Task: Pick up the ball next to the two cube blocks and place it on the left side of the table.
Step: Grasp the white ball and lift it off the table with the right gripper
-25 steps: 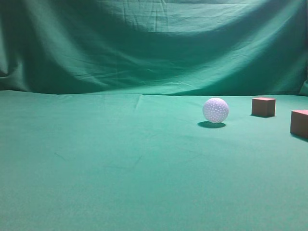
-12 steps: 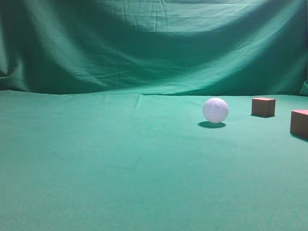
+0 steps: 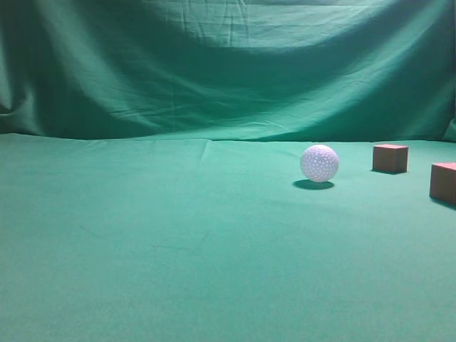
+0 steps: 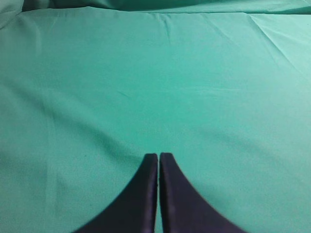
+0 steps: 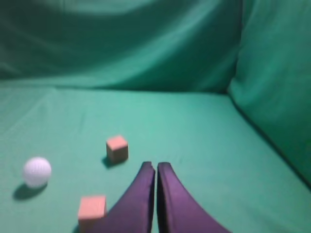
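The white dimpled ball (image 3: 319, 163) rests on the green table (image 3: 178, 242), right of centre. One reddish-brown cube block (image 3: 390, 158) stands to its right and the second cube block (image 3: 443, 182) sits at the right edge. In the right wrist view the ball (image 5: 37, 172) lies at the left, with one cube (image 5: 117, 148) behind and one cube (image 5: 92, 208) near the fingers. My right gripper (image 5: 156, 165) is shut and empty, right of the cubes. My left gripper (image 4: 159, 155) is shut and empty over bare cloth. Neither gripper shows in the exterior view.
A wrinkled green cloth backdrop (image 3: 228, 64) rises behind the table. In the right wrist view the cloth (image 5: 277, 87) also rises as a wall on the right.
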Robot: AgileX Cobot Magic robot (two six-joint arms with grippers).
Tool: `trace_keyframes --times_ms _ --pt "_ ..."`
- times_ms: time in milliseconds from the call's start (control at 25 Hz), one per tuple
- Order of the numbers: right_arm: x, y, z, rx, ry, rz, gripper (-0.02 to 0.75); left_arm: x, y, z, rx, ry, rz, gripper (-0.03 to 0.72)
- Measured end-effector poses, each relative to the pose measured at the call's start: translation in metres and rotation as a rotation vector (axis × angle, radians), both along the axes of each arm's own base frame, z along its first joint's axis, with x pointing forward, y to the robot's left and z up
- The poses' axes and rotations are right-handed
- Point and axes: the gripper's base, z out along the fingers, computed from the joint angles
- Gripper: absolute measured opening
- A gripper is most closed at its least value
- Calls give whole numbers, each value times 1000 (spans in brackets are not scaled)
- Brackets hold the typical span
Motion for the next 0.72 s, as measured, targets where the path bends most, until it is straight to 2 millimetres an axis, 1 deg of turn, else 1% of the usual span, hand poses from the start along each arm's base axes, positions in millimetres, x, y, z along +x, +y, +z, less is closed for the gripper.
trace_keyframes --times_ms 80,160,240,360,480,560,640,720 --pt "-3 1 21 28 50 28 0 0 0 0 0 0 0 0" --pt "0 3 39 22 143 43 0 0 0 0 0 0 0 0" --pt "8 5 54 5 270 55 0 0 0 0 0 0 0 0" --pt "31 10 65 -21 507 72 0 0 0 0 0 0 0 0" --pt "61 15 67 -36 765 91 0 0 0 0 0 0 0 0" --pt "79 20 66 -62 897 123 0 0 0 0 0 0 0 0" --pt "97 27 68 -129 979 191 0 0 0 0 0 0 0 0" --pt "116 37 66 -248 1033 314 0 0 0 0 0 0 0 0"
